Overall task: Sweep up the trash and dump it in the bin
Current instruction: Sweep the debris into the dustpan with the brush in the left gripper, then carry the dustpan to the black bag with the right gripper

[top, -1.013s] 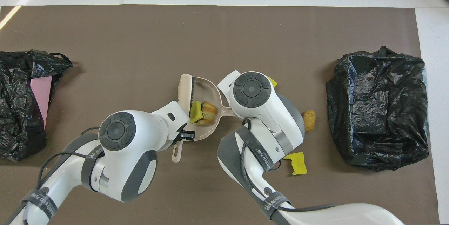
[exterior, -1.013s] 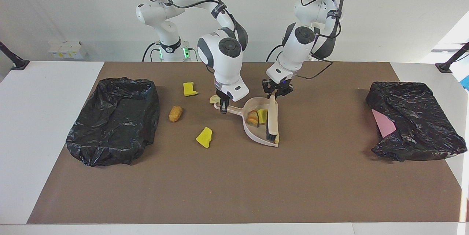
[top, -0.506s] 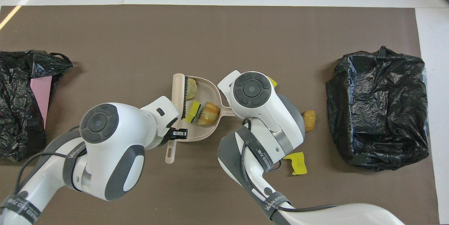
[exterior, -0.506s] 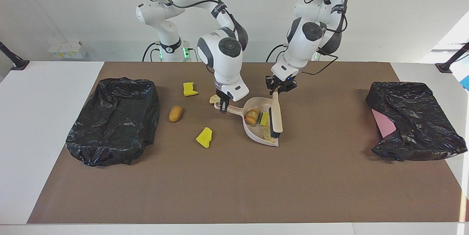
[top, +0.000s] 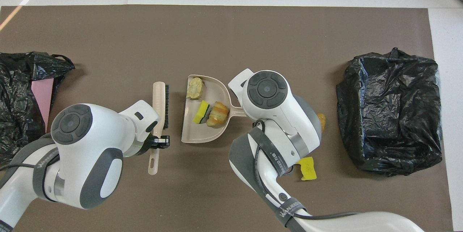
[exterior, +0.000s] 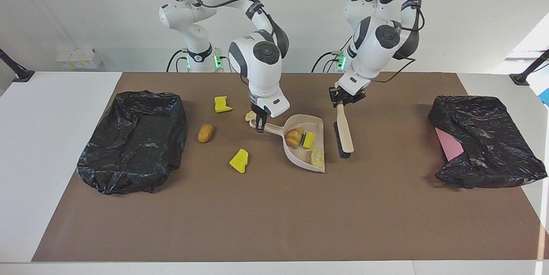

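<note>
While clamping brush (exterior: 344,131), left gripper (exterior: 345,98) beside dustpan (exterior: 300,159).

Bench mat (exterior: 274,219) wide open on the stretch farthest from the robots. Middle is crowded: dustpan (exterior: 309,161), brush (exterior: 344,135) just beside it toward the left arm's end, narrow gap between them. Loose trash (exterior: 239,160) sits between dustpan and black-lined bin (exterior: 133,142). Bagged bin (exterior: 484,142) blocks the left arm's end.
</note>
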Tool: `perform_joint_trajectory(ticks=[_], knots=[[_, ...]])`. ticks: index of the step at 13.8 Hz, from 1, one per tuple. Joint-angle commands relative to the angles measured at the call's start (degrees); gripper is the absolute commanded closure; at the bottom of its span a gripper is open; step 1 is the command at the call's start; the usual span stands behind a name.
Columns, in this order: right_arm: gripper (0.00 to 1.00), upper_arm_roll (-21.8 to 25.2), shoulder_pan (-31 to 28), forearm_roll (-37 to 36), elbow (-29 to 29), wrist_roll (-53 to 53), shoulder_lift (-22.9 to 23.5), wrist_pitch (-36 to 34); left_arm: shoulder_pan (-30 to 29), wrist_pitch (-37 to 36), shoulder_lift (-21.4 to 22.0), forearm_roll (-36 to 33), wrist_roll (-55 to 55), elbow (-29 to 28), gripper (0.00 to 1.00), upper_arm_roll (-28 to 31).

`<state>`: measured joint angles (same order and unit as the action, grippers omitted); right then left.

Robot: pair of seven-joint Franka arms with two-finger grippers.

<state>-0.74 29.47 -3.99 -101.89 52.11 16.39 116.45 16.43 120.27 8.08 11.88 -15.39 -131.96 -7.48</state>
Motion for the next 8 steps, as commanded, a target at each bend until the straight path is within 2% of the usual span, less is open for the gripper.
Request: perform_joint_trajectory(ticks=[1,5,8], knots=[[1.0,-0.4,-4.49,-0.84,-0.85,8.15,-4.17,-1.22,0.62,0.4,6.32,-1.69,-2.27,-6.28,1.0,-0.69],[1.0,-0.41,-13.9,0.3,-0.85,20.28,-10.05,-7.02,0.71,2.6,12.56,-1.69,-7.43,-13.05,1.0,-5.86],[1.0,-0.49,-21.54,0.91,-0.94,28.55,-12.78,-8.87,1.67,3.21,13.63,-1.69,-17.01,-14.55,1.0,-14.12]])
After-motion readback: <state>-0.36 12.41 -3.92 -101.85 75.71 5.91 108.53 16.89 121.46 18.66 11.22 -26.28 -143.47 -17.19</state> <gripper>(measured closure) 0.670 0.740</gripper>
